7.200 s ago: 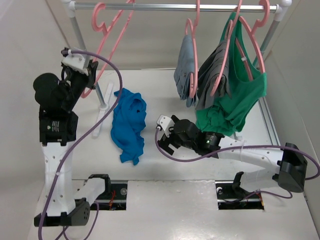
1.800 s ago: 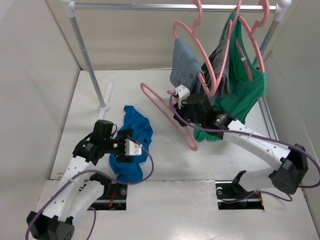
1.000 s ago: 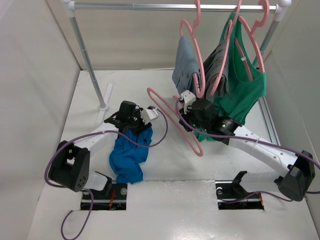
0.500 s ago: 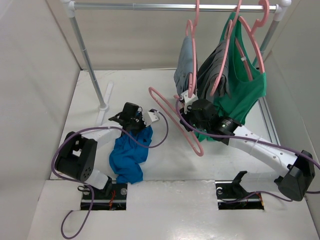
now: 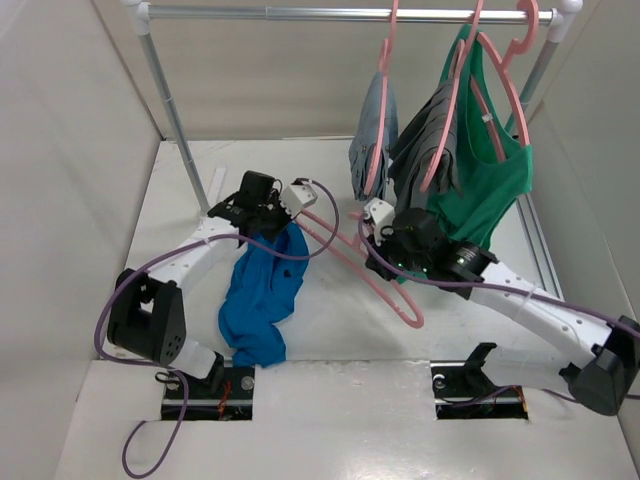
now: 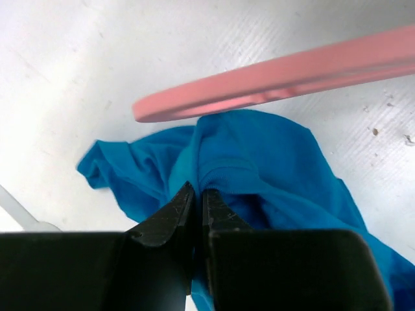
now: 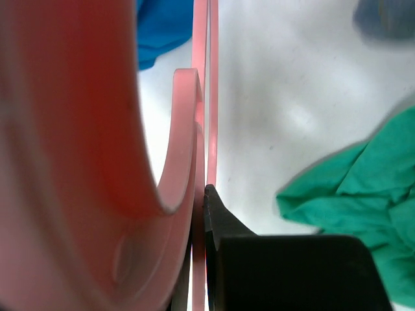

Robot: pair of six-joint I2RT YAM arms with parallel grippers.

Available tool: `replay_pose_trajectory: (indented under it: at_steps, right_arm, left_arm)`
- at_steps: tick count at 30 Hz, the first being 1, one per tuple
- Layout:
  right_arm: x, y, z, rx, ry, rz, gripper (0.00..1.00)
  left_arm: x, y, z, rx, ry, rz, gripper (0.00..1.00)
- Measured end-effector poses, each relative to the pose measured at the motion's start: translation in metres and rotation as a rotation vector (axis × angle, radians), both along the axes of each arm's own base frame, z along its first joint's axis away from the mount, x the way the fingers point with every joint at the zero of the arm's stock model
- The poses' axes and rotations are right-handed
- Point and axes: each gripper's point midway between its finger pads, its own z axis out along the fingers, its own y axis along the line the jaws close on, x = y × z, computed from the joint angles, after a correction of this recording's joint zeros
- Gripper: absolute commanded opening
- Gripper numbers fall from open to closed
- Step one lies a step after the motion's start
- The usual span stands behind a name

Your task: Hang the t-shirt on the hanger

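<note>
The blue t-shirt (image 5: 258, 295) lies crumpled on the table left of centre, its top end lifted. My left gripper (image 5: 280, 224) is shut on a fold of the t-shirt (image 6: 259, 162) at that top end, the jaws (image 6: 198, 194) pinching the cloth. The pink hanger (image 5: 340, 248) slants across the table's middle, and its bar (image 6: 292, 74) passes just beyond the held fold. My right gripper (image 5: 375, 240) is shut on the hanger (image 7: 97, 142), with one dark finger (image 7: 217, 223) pressed against the thin pink frame. The other finger is hidden behind the hanger.
A silver rail (image 5: 350, 14) spans the back on metal posts (image 5: 175, 110). From it hang grey garments (image 5: 375, 140) and a green tank top (image 5: 485, 190) on pink hangers, right behind my right arm. The tank top's hem (image 7: 363, 188) lies close to the right wrist.
My left gripper has closed on the t-shirt's top edge and lifted it. My right gripper has carried the hanger a little to the right.
</note>
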Motion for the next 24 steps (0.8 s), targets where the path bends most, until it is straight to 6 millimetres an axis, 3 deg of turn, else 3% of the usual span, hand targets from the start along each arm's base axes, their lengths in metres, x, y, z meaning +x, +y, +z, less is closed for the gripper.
replay_pose_trajectory:
  at_steps: [5,8,14,19,24]
  right_arm:
    - [-0.027,-0.014,0.006,0.033,0.015,0.027,0.00]
    - [-0.041,-0.019,0.010,0.052,0.025,0.045,0.00]
    - [-0.068,-0.014,0.013,0.108,0.061,0.116,0.00]
    - [-0.073,-0.006,-0.007,0.099,0.129,0.134,0.00]
    - [-0.066,0.011,-0.020,0.107,0.160,0.150,0.00]
  left_arm:
    - [-0.007,0.007,-0.008,0.023,0.052,0.045,0.00]
    - [-0.001,0.009,-0.012,0.041,0.073,0.074,0.00]
    - [0.010,0.007,-0.016,0.047,0.093,0.117,0.00]
    - [0.018,0.003,-0.004,0.020,0.077,0.137,0.00]
    - [0.013,0.001,-0.003,0.014,0.080,0.138,0.00]
